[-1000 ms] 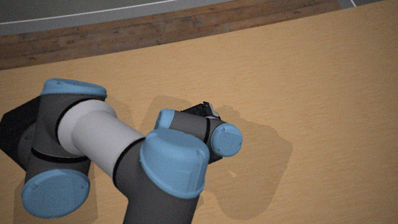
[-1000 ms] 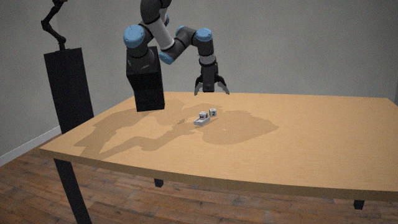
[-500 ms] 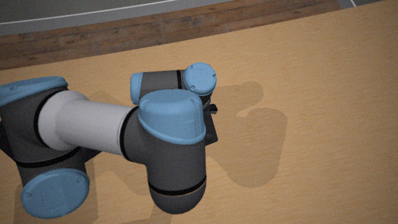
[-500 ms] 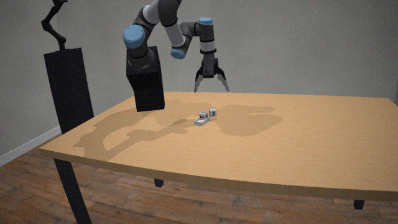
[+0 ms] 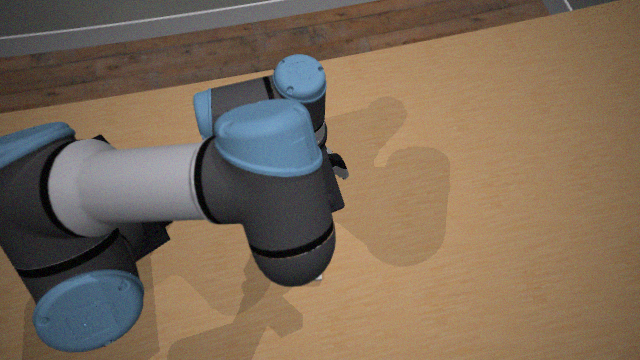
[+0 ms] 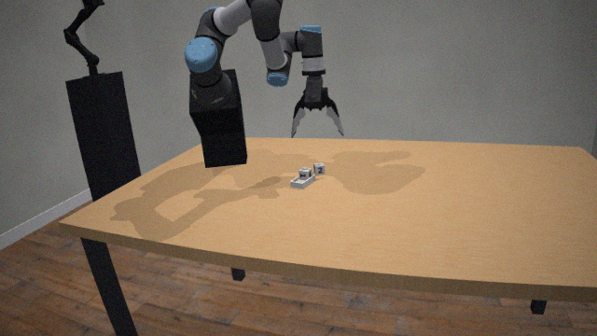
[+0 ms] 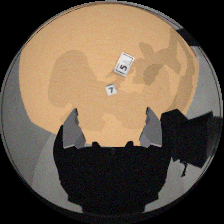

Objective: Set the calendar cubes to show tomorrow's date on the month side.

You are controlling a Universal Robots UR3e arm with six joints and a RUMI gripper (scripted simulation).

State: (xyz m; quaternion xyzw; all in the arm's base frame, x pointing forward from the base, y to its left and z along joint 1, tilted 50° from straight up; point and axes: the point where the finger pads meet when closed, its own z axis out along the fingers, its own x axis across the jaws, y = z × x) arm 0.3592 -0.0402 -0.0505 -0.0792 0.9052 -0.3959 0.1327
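Observation:
A small grey tray [image 6: 302,181] sits near the middle of the table with one white cube [image 6: 305,173] in it. In the wrist view the tray [image 7: 123,64] shows a 5 on that cube's top. A second cube [image 6: 319,168] lies on the table just beside the tray, showing a 2 on its side; in the wrist view this cube [image 7: 111,89] shows a 7 on top. My gripper [image 6: 317,130] is open and empty, high above the table and the cubes. In the wrist view its fingers frame bare table. The arm hides the tray in the overhead view.
The arm's black base block [image 6: 218,119] stands at the table's back left. A tall black pillar [image 6: 102,135] with a camera arm stands beside the table's left edge. The arm's elbow and wrist [image 5: 270,170] fill the overhead view's left half.

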